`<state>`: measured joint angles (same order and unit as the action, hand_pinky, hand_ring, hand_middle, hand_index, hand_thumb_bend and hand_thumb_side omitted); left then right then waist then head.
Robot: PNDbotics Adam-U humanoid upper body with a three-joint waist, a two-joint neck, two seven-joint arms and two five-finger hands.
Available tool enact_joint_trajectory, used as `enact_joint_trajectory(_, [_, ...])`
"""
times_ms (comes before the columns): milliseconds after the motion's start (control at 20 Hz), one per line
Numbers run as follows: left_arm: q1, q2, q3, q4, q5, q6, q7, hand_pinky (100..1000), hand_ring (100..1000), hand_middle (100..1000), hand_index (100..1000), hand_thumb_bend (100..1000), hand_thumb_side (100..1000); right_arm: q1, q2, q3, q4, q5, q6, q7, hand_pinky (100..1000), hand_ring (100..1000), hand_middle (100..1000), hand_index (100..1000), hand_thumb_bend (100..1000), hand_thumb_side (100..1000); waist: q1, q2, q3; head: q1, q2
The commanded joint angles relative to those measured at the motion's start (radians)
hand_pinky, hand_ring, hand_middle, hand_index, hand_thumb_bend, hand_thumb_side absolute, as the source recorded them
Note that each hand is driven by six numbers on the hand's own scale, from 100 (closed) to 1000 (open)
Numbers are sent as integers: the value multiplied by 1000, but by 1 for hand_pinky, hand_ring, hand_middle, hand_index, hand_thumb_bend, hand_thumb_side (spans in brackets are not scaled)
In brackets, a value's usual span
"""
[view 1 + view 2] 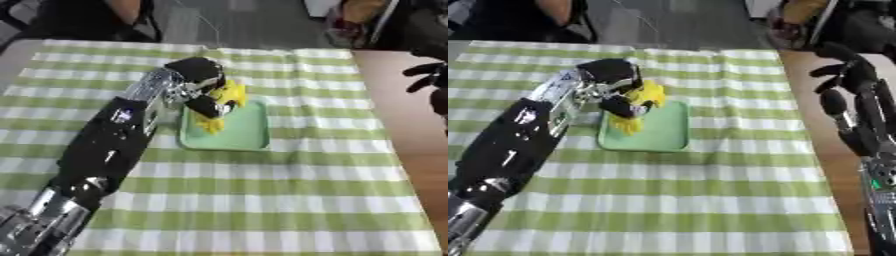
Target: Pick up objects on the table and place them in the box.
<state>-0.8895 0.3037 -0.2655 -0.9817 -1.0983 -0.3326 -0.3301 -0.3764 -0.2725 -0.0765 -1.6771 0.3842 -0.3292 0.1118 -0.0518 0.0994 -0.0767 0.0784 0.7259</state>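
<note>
Left hand (pixel 203 82) reaching in over the far-left corner of the shallow green tray (pixel 248 135), fingers curled round a yellow object (pixel 225 102) that hangs partly above the tray's left half, its lower end drooping toward or onto the tray floor near the left wall; cannot tell whether touching. Soft-looking, crumpled or leafy in outline, otherwise hard to identify. Tray lying on a green-and-white checked tablecloth (pixel 289 200), serving apparently as the box named in the task. No other loose objects visible on the cloth around the tray. Right hand (pixel 852 95) held up well to the right of the tray, past the cloth's edge over bare brown table (pixel 411 125), fingers relaxed and spread, holding nothing. Step in hand, judging by the pose: setting the yellow object down inside the tray. Best done by carrying it a little further toward the tray's centre before letting go, so no part drapes over the left rim; lowering until the drooping end rests on the floor; then spreading the fingers fully and lifting straight up, clear of the rim, to avoid dragging the object back out or nudging the light tray across the cloth.
</note>
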Motion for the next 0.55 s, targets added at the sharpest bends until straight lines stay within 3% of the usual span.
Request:
enact_joint_trajectory(50, [-20, 7, 1, -22, 13, -22, -2, 490, 442, 463, 594, 616, 796, -15, -11, -4, -20, -3, 0, 2, 514, 673, 798, 925, 694, 990, 0, -11, -1, 3, -12])
enact_joint_trajectory(150, [-20, 8, 2, -22, 12, -29, -5, 526, 482, 498, 622, 678, 795, -15, -11, -4, -20, -3, 0, 2, 514, 673, 798, 925, 694, 990, 0, -11, -1, 3, -12])
enact_joint_trajectory(550, [-21, 10, 6, -23, -16, -34, -6, 605, 544, 547, 651, 697, 786, -14, -10, -5, -20, -3, 0, 2, 514, 673, 798, 925, 694, 990, 0, -11, -2, 3, -14])
